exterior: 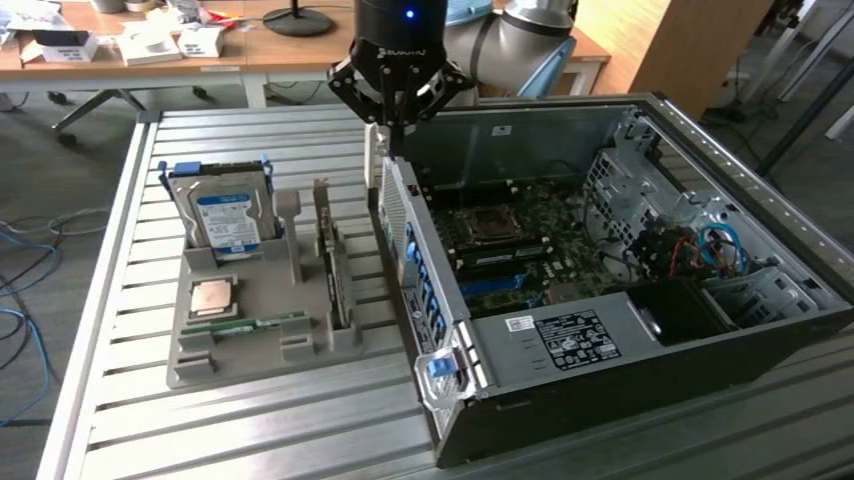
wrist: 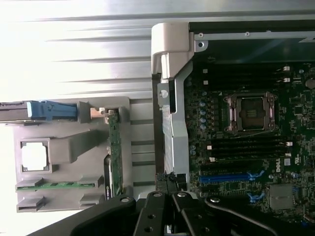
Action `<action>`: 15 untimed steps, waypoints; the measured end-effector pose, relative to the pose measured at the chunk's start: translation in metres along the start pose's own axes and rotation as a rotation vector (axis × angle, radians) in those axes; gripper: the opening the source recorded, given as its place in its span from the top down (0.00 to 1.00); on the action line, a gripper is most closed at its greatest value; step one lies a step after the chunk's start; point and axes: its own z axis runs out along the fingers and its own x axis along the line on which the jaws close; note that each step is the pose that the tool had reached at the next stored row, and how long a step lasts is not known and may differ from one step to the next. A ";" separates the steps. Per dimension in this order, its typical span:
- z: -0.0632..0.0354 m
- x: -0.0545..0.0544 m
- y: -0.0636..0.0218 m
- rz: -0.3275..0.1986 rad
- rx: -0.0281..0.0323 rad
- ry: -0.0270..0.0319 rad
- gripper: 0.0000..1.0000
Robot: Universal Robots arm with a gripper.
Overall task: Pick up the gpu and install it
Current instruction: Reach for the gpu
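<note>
The gripper (exterior: 396, 132), fingers clenched and seemingly empty, hangs above the computer case (exterior: 561, 342) at its far end; the gpu (exterior: 334, 262) stands on edge in the tray (exterior: 254, 356), on the exterior view's left.

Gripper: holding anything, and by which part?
Nothing. The black gripper is shut and empty; the thin dark circuit card stands in the grey tray.

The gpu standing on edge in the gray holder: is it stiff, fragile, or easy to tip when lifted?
Probably stiff: the gpu is a flat board. Likely tippy outside the gray holder, since it stands on a thin edge. Its exposed face looks fragile.
</note>
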 end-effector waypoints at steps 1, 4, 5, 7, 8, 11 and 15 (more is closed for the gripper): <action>0.0001 0.001 0.0000 0.000 -0.0001 0.0000 0.89; 0.0003 0.004 0.0001 0.000 0.0000 0.0000 0.89; 0.0004 0.005 0.0002 0.000 -0.0001 0.0000 0.89; 0.0006 0.007 0.0003 0.000 -0.0001 0.0000 0.89; 0.0007 0.008 0.0003 0.000 -0.0001 0.0000 0.89; 0.0009 0.011 0.0004 0.000 0.0000 0.0000 0.89; 0.0013 0.015 0.0006 0.000 0.0000 0.0000 0.89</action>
